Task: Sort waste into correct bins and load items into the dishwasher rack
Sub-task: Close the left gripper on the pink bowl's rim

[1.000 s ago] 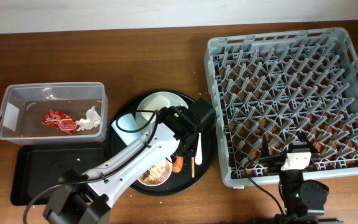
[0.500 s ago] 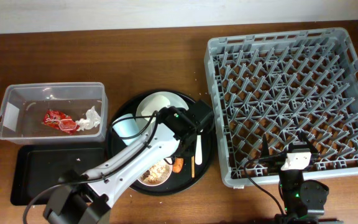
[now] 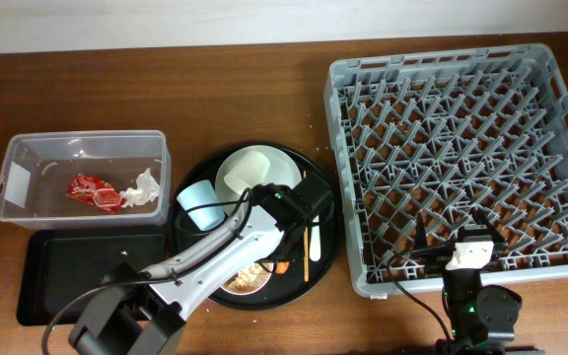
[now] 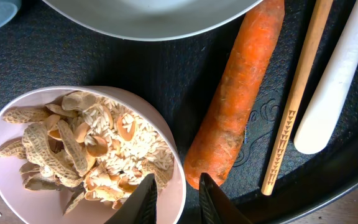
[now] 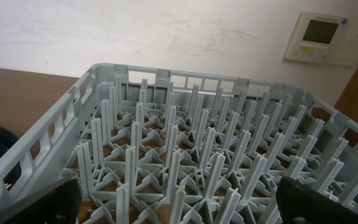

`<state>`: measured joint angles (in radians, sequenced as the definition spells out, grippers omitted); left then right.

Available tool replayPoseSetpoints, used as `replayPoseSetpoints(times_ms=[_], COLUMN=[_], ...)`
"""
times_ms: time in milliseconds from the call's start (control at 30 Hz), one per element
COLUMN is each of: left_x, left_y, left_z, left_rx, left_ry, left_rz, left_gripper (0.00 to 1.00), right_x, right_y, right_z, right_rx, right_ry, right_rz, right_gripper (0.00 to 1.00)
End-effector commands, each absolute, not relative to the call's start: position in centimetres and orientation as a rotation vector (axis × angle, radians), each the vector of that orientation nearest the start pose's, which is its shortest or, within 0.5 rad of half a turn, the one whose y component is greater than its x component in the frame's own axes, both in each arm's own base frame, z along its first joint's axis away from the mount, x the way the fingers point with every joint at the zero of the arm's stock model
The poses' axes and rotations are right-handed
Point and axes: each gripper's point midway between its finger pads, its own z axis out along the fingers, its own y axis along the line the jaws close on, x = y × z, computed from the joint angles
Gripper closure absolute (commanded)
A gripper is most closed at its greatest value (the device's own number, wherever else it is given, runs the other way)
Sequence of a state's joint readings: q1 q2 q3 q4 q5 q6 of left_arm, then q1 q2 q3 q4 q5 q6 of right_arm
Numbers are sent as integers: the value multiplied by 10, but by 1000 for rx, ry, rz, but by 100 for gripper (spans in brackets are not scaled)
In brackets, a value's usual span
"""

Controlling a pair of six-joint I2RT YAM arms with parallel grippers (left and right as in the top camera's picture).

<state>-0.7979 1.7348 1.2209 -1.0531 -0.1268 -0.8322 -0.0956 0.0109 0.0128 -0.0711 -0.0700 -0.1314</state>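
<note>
Brown wooden table [image 3: 215,49], white wall [image 5: 166,31] (a panel [image 5: 321,34] mounted there); left jaws narrow, right jaws wide

The left arm [image 3: 215,261] stretches over the round black tray [image 3: 328,248]. On that tray a pale plate [image 3: 249,170] sits at the far edge, a light blue cup [image 3: 200,204] at the left, a bowl of scraps [image 3: 249,295] at the near edge. An orange bit by the bowl is probably the carrot [image 3: 282,264]. The grey rack [image 3: 432,61] stands just right of the tray.
</note>
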Motion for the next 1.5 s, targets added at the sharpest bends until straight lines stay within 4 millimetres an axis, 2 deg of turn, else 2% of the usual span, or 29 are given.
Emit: replayPoseSetpoints(times_ms=[0, 200, 433, 567, 733, 800, 1133, 1300, 1367, 1467], left_x=[227, 222, 225, 222, 223, 224, 226, 231, 233, 236], left_y=[-203, -200, -203, -200, -201, -202, -201, -204, -207, -210], left_z=[57, 40, 37, 28, 28, 28, 29, 35, 38, 44], left_rx=[-86, -86, -88, -87, -88, -88, -87, -87, -57, -33], left_ry=[3059, 3064, 3050, 3053, 3046, 3043, 3035, 3019, 3013, 3007], left_rz=[130, 121, 96, 102, 91, 86, 92, 88, 78, 70], left_gripper=[77, 77, 77, 78, 79, 87, 89, 93, 99, 99], right_x=[246, 246, 246, 246, 246, 246, 246, 246, 246, 246], right_y=[-11, -11, -11, -11, -11, -11, -11, -11, -11, -11], right_z=[158, 158, 158, 158, 158, 158, 158, 158, 158, 158], right_rx=[-84, -84, -84, -84, -84, -84, -84, -84, -84, -84], right_ry=[1640, 1640, 1640, 1640, 1640, 1640, 1640, 1640, 1640, 1640], right_rz=[-115, -114, -115, -115, -115, -115, -115, -114, -115, -114], right_gripper=[1, 1, 1, 1, 1, 1, 1, 1, 1, 1])
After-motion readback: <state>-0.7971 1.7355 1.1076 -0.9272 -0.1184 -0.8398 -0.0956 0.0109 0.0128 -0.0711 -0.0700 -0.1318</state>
